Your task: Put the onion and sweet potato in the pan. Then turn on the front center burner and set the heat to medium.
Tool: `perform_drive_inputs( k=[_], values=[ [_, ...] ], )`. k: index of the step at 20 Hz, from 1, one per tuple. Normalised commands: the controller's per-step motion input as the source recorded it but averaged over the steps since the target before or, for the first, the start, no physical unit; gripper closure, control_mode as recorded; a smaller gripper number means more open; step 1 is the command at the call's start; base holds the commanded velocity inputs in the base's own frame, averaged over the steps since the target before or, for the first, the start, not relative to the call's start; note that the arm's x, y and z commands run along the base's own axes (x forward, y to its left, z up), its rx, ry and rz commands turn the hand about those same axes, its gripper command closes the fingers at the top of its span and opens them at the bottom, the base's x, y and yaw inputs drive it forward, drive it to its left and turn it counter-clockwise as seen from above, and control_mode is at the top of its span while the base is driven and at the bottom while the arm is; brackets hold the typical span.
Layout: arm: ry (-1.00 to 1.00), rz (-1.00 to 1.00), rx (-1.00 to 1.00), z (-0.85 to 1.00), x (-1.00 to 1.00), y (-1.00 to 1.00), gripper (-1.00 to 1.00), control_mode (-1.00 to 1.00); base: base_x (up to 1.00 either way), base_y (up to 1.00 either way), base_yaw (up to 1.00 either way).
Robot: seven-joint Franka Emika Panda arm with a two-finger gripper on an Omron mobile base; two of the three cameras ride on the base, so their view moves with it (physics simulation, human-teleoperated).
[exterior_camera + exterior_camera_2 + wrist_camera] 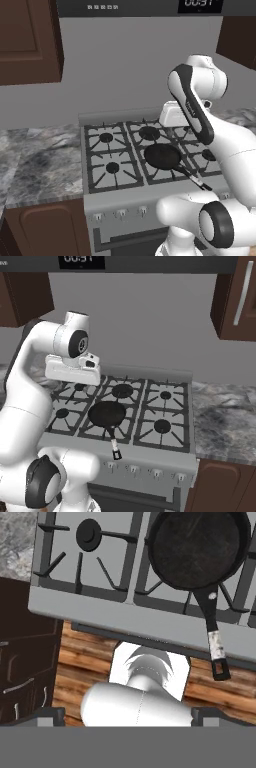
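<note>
Empty pan (197, 549) on front center burner (162, 156)

Round black shallow pan (197, 547) is clipped by the hand view's top edge, white arm covers the right-column burners (207, 155) in the left base view, and the range's small front knobs (132, 469) are too tiny to read.

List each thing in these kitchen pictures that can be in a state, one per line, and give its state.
pan: empty, upright on the front center burner, handle pointing over the range's front edge.
front left burner: bare, no flame visible.
back center burner: bare, no flame visible.
knobs: too small to read their setting.
upper cabinet door: closed.
gripper: open, holding nothing, above the range.
</note>
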Motion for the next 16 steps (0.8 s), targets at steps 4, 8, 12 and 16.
perform_drive_inputs(
  k=[4, 8, 12, 16],
  values=[
    [0.0, 0.0, 0.0, 0.0, 0.0, 0.0, -1.0, 1.0, -0.42, 0.0, 0.02],
    [0.0, 0.0, 0.0, 0.0, 0.0, 0.0, -1.0, 1.0, -0.39, 0.0, 0.15],
    [0.0, 0.0, 0.0, 0.0, 0.0, 0.0, -1.0, 1.0, 0.0, 0.01, 0.26],
    [0.0, 0.0, 0.0, 0.0, 0.0, 0.0, -1.0, 1.0, 0.0, 0.0, 0.38]
  ],
)
